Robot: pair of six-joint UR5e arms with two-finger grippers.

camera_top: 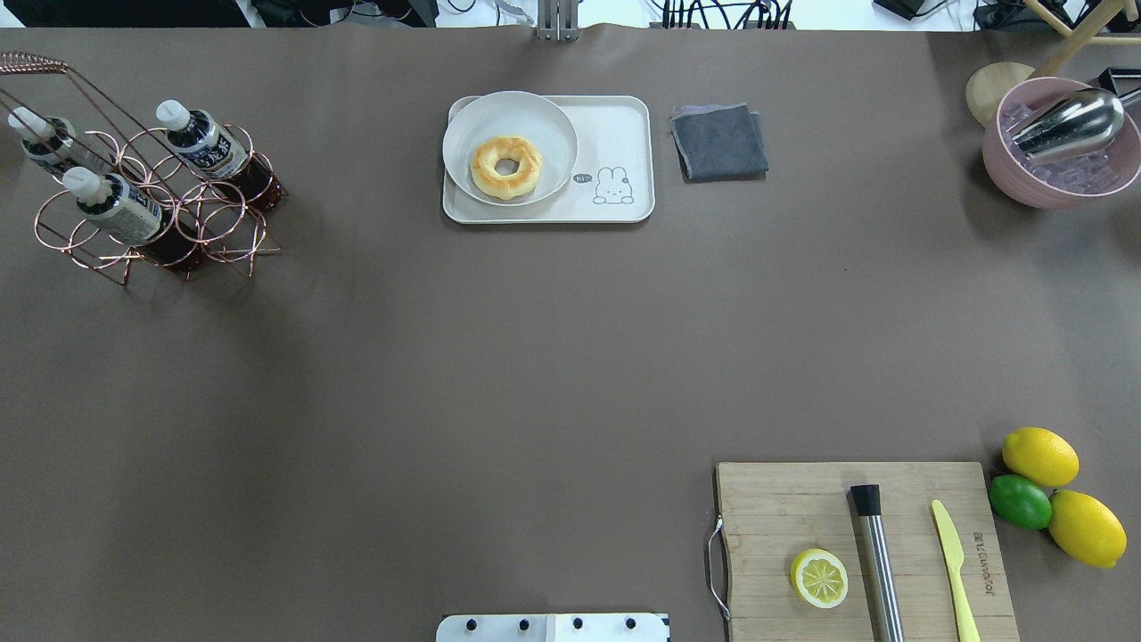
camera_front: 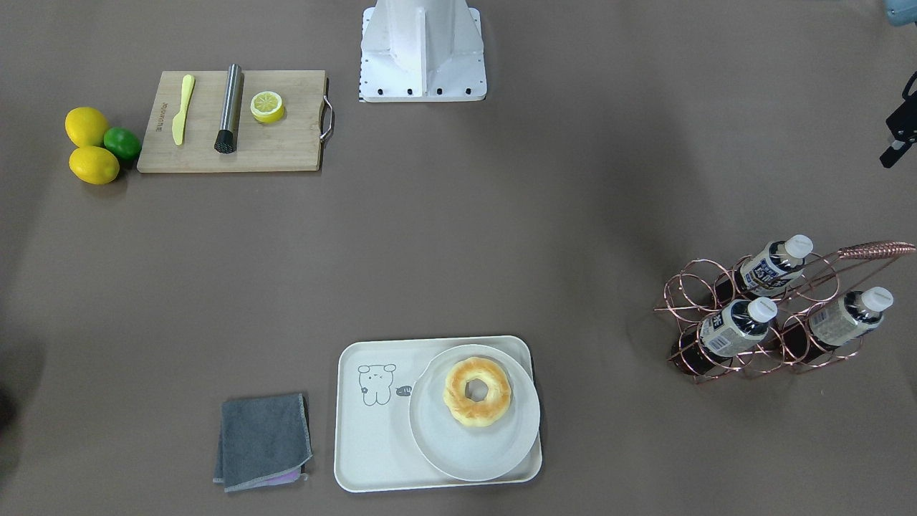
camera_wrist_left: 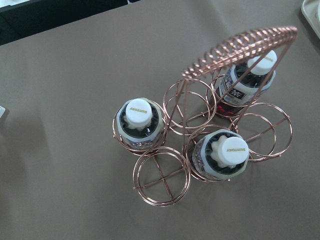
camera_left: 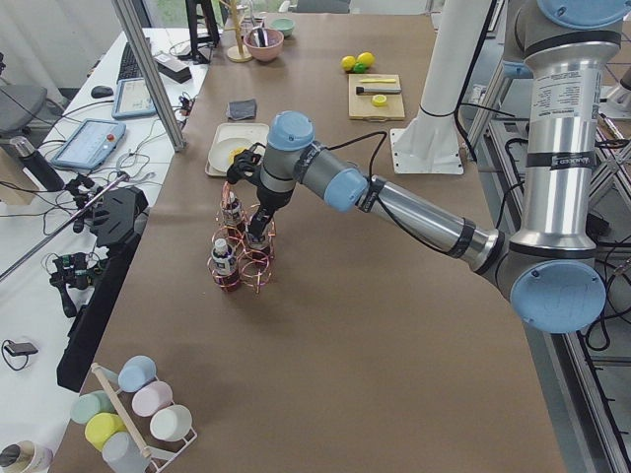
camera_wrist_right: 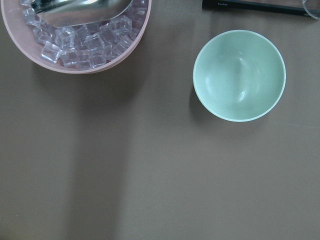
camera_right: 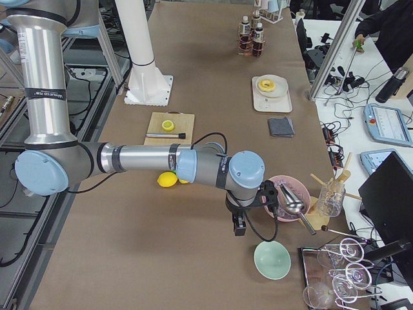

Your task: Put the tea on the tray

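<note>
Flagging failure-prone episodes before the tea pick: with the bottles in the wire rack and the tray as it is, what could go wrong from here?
1. The tea bottles sit in rings of the copper wire rack, one close by its coiled handle; a lift could snag and drag the rack.
2. The plate with the doughnut covers about half of the tray; a bottle set on the plate's rim may tip.

Three tea bottles (camera_front: 738, 326), two whole lemons (camera_front: 86, 126), one lime (camera_front: 122, 142), one tray (camera_front: 372, 437), one plate (camera_front: 473, 455).
</note>
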